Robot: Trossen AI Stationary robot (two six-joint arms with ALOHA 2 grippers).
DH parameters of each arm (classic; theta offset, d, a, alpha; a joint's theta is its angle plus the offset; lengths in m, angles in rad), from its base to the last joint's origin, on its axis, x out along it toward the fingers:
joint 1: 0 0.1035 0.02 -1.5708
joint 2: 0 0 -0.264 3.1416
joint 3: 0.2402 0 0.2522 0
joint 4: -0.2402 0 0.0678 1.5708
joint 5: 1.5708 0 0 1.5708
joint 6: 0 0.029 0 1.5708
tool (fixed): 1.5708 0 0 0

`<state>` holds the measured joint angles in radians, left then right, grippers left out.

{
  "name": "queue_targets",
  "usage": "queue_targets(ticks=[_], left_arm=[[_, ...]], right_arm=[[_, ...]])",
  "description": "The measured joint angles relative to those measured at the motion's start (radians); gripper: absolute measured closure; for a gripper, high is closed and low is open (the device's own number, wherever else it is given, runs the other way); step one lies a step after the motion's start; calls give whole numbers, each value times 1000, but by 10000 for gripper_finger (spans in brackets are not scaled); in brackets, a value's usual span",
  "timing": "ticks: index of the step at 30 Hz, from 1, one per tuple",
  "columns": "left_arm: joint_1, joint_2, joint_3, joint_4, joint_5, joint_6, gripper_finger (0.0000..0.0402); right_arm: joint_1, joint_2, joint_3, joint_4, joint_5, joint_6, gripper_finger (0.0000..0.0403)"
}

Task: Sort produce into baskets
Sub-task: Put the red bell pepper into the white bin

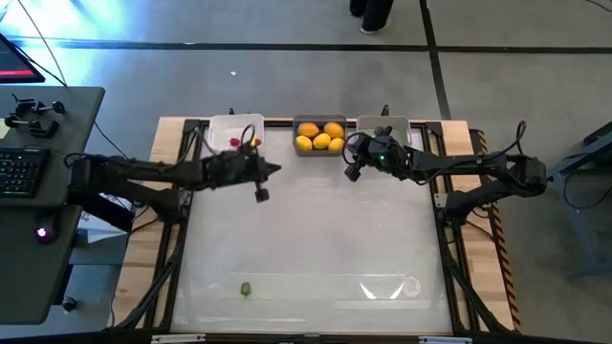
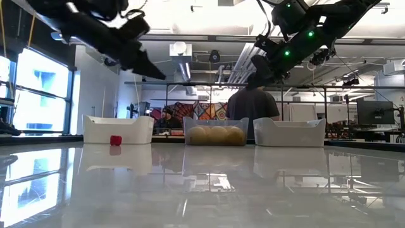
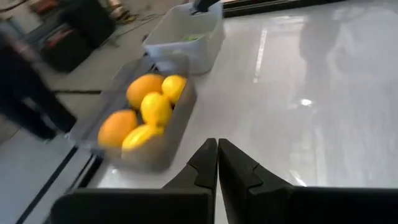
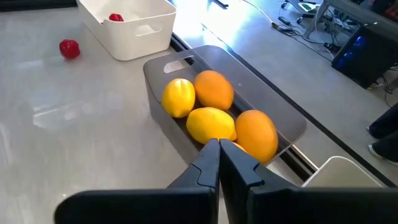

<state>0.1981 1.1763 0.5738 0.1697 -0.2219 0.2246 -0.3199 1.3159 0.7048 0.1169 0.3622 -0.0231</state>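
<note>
Both arms hang over the far edge of the tabletop [image 1: 316, 239]. The left fingers [image 3: 217, 163] are clenched on nothing, the right fingers [image 4: 219, 163] likewise. Yellow and orange fruits [image 1: 319, 136] fill the middle basket [image 4: 273, 118] at twelve o'clock. A red berry [image 4: 69, 48] lies beside the white basket [image 1: 222, 129]; a green bit [image 1: 246, 288] sits alone at seven o'clock.

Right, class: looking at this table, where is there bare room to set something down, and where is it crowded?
The widest free patch is mid-table, between the row of baskets and the small green piece near the front edge. It is crowded along the far edge: white basket, dark basket of fruit and light grey basket sit side by side, a red piece lies before the white one, and both shut grippers hover there.
</note>
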Motion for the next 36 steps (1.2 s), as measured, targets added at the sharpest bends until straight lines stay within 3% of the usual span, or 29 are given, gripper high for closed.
queue_targets(ticks=[8, 14, 17, 30, 36], left_arm=[[-177, -82, -91, -151, -286, -191, 401], [-172, -74, -93, -407, -423, -568, 383], [-173, -60, -93, -455, -477, -639, 363], [-107, 114, -105, -465, -500, -851, 224], [-64, 194, -105, -424, -525, -858, 188]], right_arm=[[0, 0, 0, 0, 0, 0, 403], [0, 0, 0, -1, -3, 0, 403], [0, 0, 0, 0, -4, 0, 403], [0, 0, 0, 0, -8, 0, 403], [0, 0, 0, -1, -13, 0, 403]])
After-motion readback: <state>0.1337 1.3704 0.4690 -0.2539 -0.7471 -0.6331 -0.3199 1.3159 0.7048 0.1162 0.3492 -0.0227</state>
